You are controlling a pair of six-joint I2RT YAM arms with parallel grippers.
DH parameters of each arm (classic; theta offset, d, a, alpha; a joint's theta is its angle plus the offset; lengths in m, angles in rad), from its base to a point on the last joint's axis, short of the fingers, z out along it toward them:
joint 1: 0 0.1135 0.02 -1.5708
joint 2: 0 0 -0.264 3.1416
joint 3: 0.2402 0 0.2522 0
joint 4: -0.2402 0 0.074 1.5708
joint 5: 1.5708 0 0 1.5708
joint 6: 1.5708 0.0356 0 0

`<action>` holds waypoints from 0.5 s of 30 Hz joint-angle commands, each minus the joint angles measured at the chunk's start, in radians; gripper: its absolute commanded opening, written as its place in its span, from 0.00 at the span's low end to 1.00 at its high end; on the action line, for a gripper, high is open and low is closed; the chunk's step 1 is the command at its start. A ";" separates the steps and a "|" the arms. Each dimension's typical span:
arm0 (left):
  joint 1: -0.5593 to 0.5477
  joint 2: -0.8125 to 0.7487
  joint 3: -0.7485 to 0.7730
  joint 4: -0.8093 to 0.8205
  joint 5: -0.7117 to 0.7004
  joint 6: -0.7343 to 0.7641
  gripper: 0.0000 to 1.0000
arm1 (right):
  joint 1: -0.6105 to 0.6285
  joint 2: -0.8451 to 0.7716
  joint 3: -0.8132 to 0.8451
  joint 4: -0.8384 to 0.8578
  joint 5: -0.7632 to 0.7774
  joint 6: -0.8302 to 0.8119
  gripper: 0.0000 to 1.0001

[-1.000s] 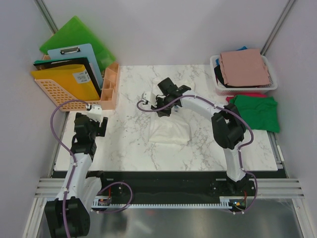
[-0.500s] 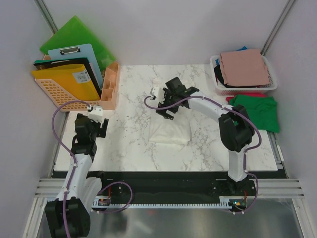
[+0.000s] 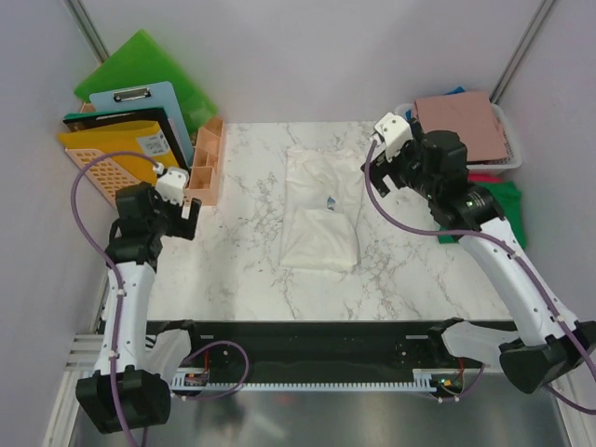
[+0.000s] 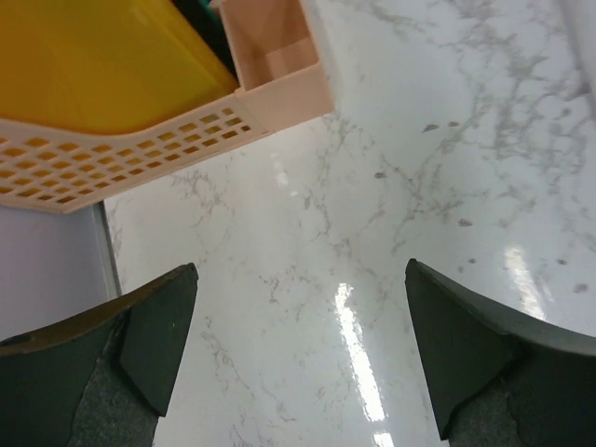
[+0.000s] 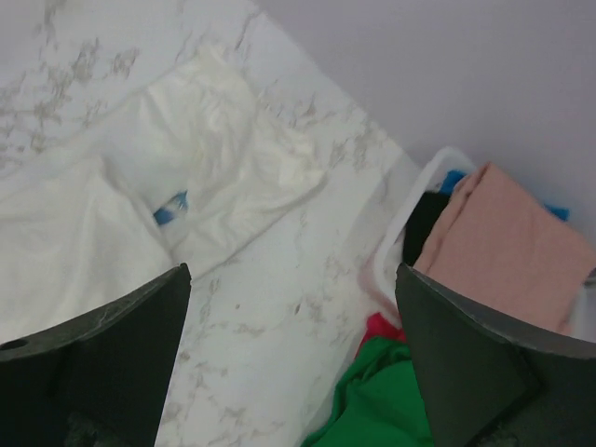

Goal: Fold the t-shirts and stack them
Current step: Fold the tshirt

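On marble tabletop [image 3: 233, 265], cream-white t-shirt [image 3: 321, 209]; left end effector [image 4: 298, 279], right end effector [image 5: 291, 279] both agape.

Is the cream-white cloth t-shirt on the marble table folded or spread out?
Partly folded: the cream-white cloth t-shirt lies as a narrow strip, its near end doubled over into a thicker pad.

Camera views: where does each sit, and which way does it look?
Top external: above and behind the arms, looking down on the white marble table; both arms show.
Left wrist: on the left arm, looking down at marble and a peach plastic lattice organiser; open left gripper shows.
Right wrist: on the right arm, looking down at the cream-white cloth t-shirt and dusty-pink t-shirt; open right gripper shows.
Shared, top and right wrist: both t-shirts.
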 commanded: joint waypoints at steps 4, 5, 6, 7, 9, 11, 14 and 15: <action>0.016 0.199 0.379 -0.486 0.489 0.030 1.00 | -0.045 0.040 -0.083 -0.310 -0.146 0.074 0.98; 0.016 0.217 0.418 -0.528 0.512 0.014 1.00 | -0.046 0.014 -0.094 -0.308 -0.168 0.080 0.98; 0.016 0.222 0.420 -0.534 0.543 0.007 1.00 | -0.089 -0.005 -0.118 -0.310 -0.235 0.079 0.98; 0.016 0.208 0.417 -0.528 0.546 0.009 1.00 | -0.117 -0.018 -0.134 -0.310 -0.251 0.055 0.98; 0.016 0.164 0.377 -0.444 0.472 -0.034 1.00 | -0.166 -0.081 -0.192 -0.287 -0.153 0.039 0.98; 0.016 0.075 0.317 -0.380 0.410 -0.072 1.00 | -0.169 -0.151 -0.249 -0.226 -0.055 0.015 0.98; 0.016 -0.023 0.244 -0.286 0.338 -0.088 1.00 | -0.177 -0.222 -0.336 -0.146 0.067 0.028 0.98; 0.016 -0.034 0.230 -0.275 0.329 -0.091 1.00 | -0.192 -0.230 -0.359 -0.133 0.055 0.038 0.98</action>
